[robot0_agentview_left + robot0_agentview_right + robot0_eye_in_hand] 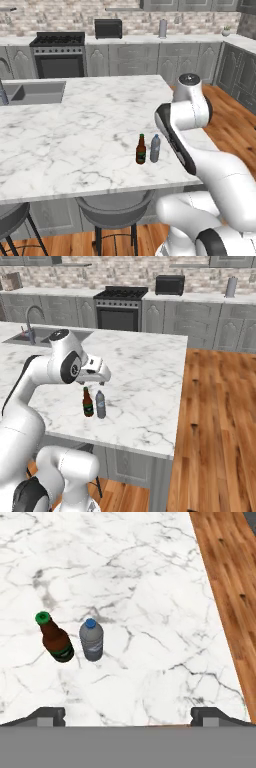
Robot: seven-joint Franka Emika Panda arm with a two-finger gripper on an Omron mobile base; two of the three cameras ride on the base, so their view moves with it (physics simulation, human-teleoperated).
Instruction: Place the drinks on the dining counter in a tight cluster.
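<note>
Two drinks stand upright side by side near the front right corner of the dining counter point(75, 135) point(145, 381) point(150, 587). The slim brown beer bottle point(141, 150) point(88, 403) point(55, 639) has a green cap. Just to its right, almost touching it, is the small grey-blue bottle point(155, 148) point(100, 404) point(92, 640). My gripper point(129, 716) point(96, 376) hovers above and slightly in front of them, looking down. It is open, the fingertips point(50, 714) are wide apart, and nothing is between them.
A sink point(35, 92) with a faucet point(30, 321) is set into the counter's far left. Round stools point(116, 210) stand under the front edge. The wood floor point(220, 421) lies past the counter's right edge. A stove point(59, 52) and microwave point(108, 28) line the back wall.
</note>
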